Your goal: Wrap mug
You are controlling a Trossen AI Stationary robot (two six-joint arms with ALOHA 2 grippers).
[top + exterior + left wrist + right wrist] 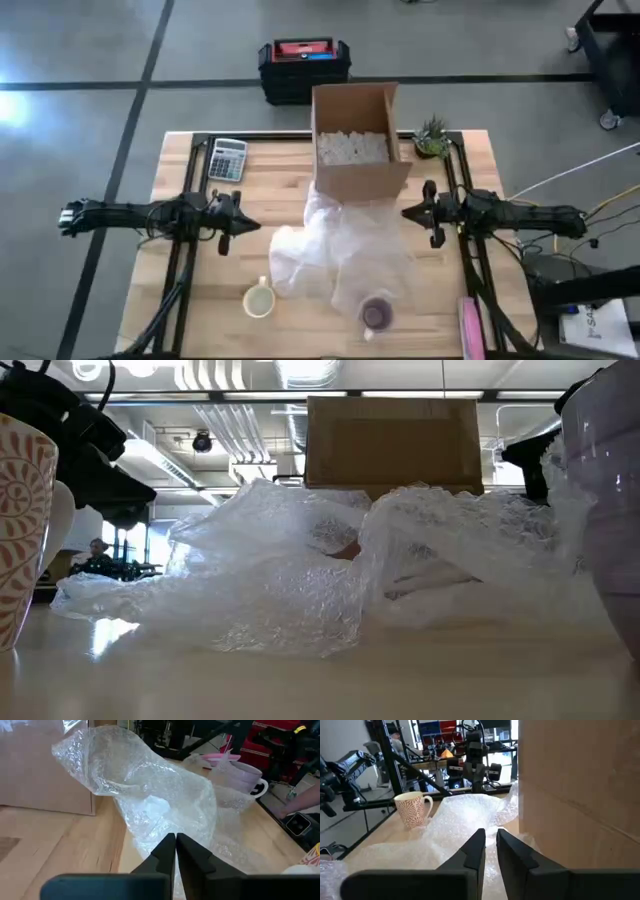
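Observation:
A crumpled sheet of clear bubble wrap (340,250) lies spread over the middle of the table. A purple mug (377,314) stands upright on the wrap's near part, its white handle showing in the left wrist view (243,774). A cream mug with a red pattern (259,300) stands on the bare wood by the wrap's near left corner. My left gripper (250,228) hovers shut just left of the wrap. My right gripper (408,212) hovers slightly open at the wrap's right edge, beside the box. Neither holds anything.
An open cardboard box (355,140) with white filler stands at the far middle, its near side on the wrap's far edge. A calculator (227,158) lies far left and a small plant (432,138) far right. A pink object (470,325) lies near right.

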